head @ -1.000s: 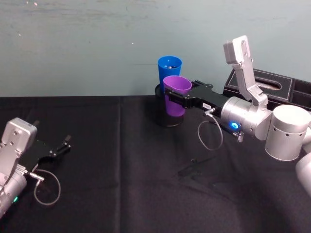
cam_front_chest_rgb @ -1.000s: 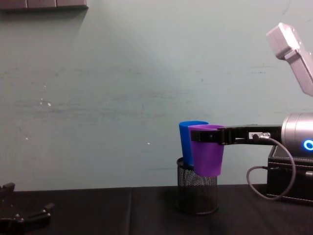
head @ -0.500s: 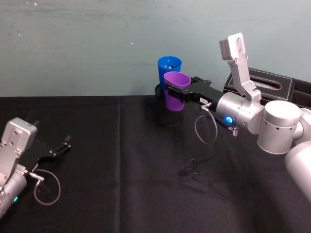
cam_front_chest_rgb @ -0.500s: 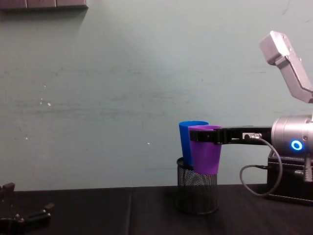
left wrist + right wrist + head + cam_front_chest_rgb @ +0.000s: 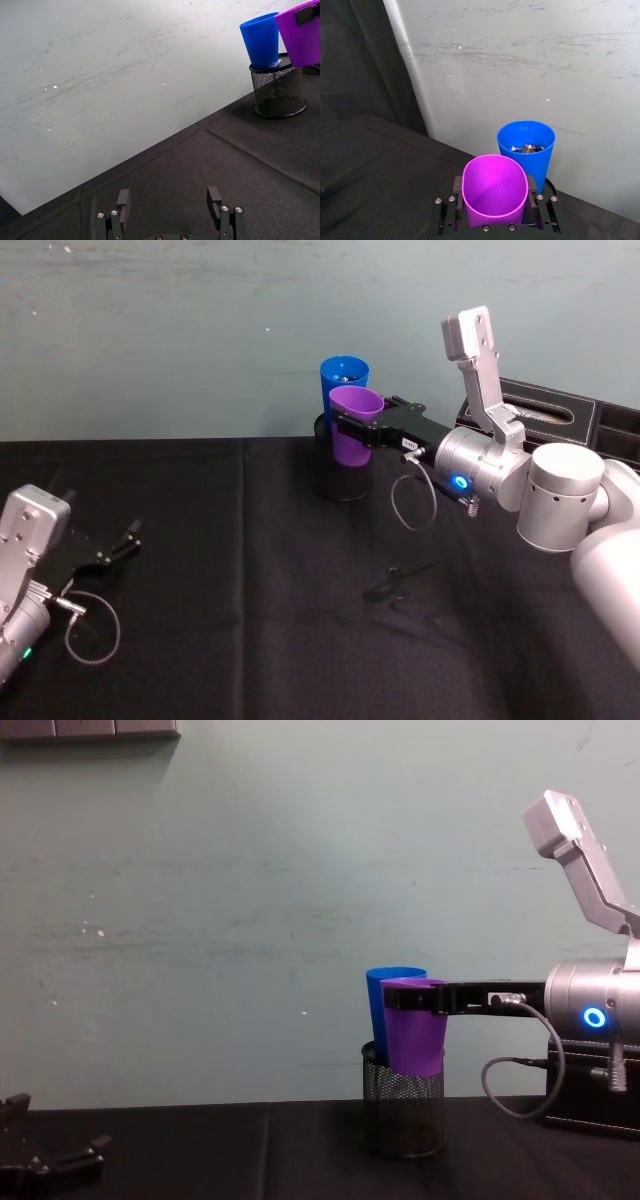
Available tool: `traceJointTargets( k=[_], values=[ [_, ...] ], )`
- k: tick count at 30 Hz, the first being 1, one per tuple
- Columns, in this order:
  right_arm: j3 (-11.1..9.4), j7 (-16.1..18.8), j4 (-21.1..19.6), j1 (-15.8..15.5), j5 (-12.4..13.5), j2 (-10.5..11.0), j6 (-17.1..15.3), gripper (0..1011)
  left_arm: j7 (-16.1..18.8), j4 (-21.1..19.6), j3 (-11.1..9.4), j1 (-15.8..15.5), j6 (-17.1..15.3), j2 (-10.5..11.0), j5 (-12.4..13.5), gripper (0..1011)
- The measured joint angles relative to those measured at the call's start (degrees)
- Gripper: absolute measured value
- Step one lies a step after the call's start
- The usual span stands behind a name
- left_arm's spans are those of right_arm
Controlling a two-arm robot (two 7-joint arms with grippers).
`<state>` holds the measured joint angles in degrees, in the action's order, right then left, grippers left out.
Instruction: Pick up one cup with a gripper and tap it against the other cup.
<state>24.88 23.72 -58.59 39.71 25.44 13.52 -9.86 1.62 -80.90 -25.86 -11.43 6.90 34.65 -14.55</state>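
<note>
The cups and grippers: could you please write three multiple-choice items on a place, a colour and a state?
1. Where does the blue tumbler stand? A) in the wire-mesh pen holder B) on the cloth C) on a box
2. What colour is what the right gripper holds? A) red B) purple C) green
3. How is the left gripper? A) shut on a cup B) open, empty C) shut on a cable
Answers: 1A, its base sits inside the mesh; 2B, the jaws clamp a purple tumbler; 3B, its fingers stand apart, nothing between.
</note>
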Motion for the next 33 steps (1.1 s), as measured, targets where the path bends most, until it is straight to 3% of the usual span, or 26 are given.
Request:
traceJointTargets(
  k=[33],
  values=[
    [-1.81, 0.49, 4.30, 1.85, -2.58, -2.61, 1.90, 708, 0.00, 0.00, 0.00, 0.00, 0.00, 0.00, 0.00, 1000]
  ],
)
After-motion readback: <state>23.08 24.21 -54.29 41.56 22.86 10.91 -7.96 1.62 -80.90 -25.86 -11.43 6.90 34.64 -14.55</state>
